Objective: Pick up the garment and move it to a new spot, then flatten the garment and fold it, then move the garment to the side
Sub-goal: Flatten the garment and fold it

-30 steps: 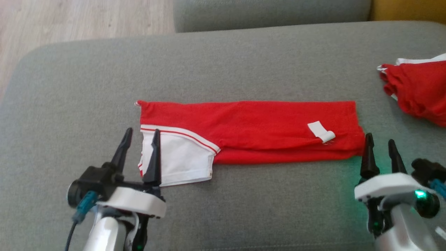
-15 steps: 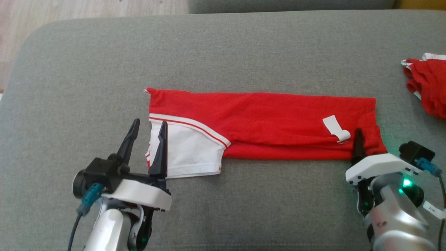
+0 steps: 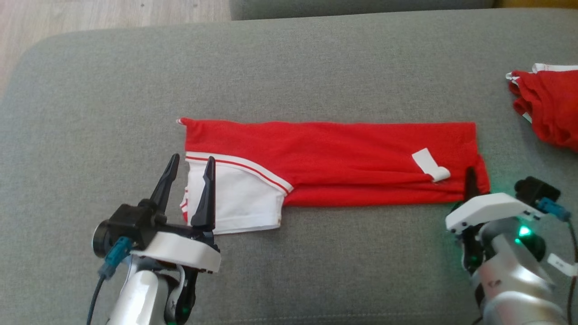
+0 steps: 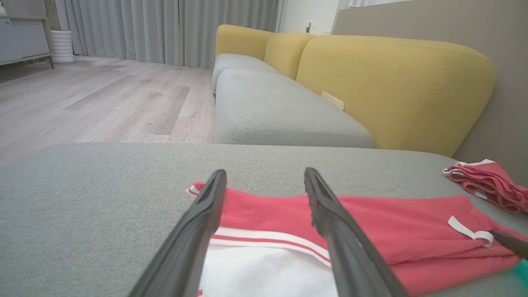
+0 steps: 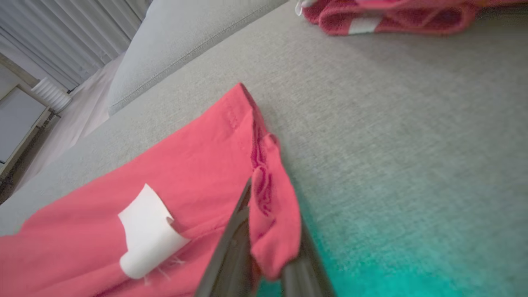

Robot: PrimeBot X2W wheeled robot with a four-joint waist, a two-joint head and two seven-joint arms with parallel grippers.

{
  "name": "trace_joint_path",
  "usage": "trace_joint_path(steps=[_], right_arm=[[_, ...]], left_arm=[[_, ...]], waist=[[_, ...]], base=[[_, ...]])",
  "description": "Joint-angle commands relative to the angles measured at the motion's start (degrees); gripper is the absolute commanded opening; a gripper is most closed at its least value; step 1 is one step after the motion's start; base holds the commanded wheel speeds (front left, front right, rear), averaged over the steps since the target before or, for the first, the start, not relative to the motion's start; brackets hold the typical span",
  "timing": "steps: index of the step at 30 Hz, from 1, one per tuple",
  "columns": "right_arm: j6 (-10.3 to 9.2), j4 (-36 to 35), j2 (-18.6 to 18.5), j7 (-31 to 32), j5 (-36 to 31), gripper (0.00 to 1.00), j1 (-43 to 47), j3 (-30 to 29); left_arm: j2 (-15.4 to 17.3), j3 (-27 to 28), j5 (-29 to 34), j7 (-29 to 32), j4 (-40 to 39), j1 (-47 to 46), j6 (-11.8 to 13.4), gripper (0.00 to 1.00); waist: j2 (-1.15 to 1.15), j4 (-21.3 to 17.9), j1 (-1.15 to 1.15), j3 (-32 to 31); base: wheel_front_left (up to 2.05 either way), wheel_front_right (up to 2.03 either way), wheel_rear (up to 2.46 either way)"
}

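**Desk:** Where is the garment?

**Robot:** The red garment point(image 3: 343, 158) lies across the middle of the grey sofa cushion point(image 3: 316, 67), folded into one long flat band. Its white panel point(image 3: 239, 198), edged with a red stripe, is at my left end. A curled white label point(image 3: 431, 164) sits near my right end.

**Desk:** And your left gripper?

**Robot:** My left gripper point(image 3: 192, 157) is spread wide at the panel's outer edge. One finger is over the white cloth and the other over bare cushion. I cannot tell whether either finger touches.

**Desk:** The right one?

**Robot:** My right gripper point(image 3: 472, 174) is closed at the band's near right corner. The right wrist view shows a bunched fold of red cloth pinched between its two fingers.

**Desk:** Anything else in the frame?

**Robot:** A second red garment point(image 3: 548, 108) with white trim lies folded in a stack at the cushion's far right, well apart from the band. Beyond the cushion, the left wrist view shows a yellow backrest point(image 4: 392, 82) and a wooden floor point(image 4: 103, 99).
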Motion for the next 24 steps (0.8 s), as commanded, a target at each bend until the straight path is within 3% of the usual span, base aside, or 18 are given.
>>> trace_joint_path(steps=[1,11,15,19,24], right_arm=[[-0.04,-2.0,-0.3,-0.2,-1.2,0.0,0.7,-0.3],[-0.04,-10.2,-1.5,-0.2,-12.6,0.0,3.2,-17.9],[-0.04,-12.4,-0.3,-0.2,-16.7,0.0,2.6,-20.9],[-0.04,-12.8,0.8,-0.2,-16.7,0.0,0.5,-16.6],[-0.04,-10.7,0.8,-0.2,-3.1,0.0,-1.9,0.3]], left_arm=[[0.1,2.3,-0.2,-0.4,-1.5,-2.6,0.2,1.0],[0.1,2.3,-1.0,-0.4,-1.2,-2.0,0.2,1.0],[0.1,2.2,-1.5,-0.4,-1.2,-1.6,0.4,1.0],[0.1,2.0,-2.0,-0.4,-0.8,-1.1,0.4,1.0],[0.1,1.7,-2.2,-0.4,-0.6,-0.6,0.5,1.0]], waist=[[0.0,0.0,0.0,-0.2],[0.0,0.8,0.0,-2.0],[0.0,1.3,0.0,-2.9],[0.0,2.1,0.0,-4.4],[0.0,3.7,0.0,-6.1]], base=[[0.0,0.0,0.0],[0.0,0.0,0.0],[0.0,0.0,0.0],[0.0,0.0,0.0],[0.0,0.0,0.0]])
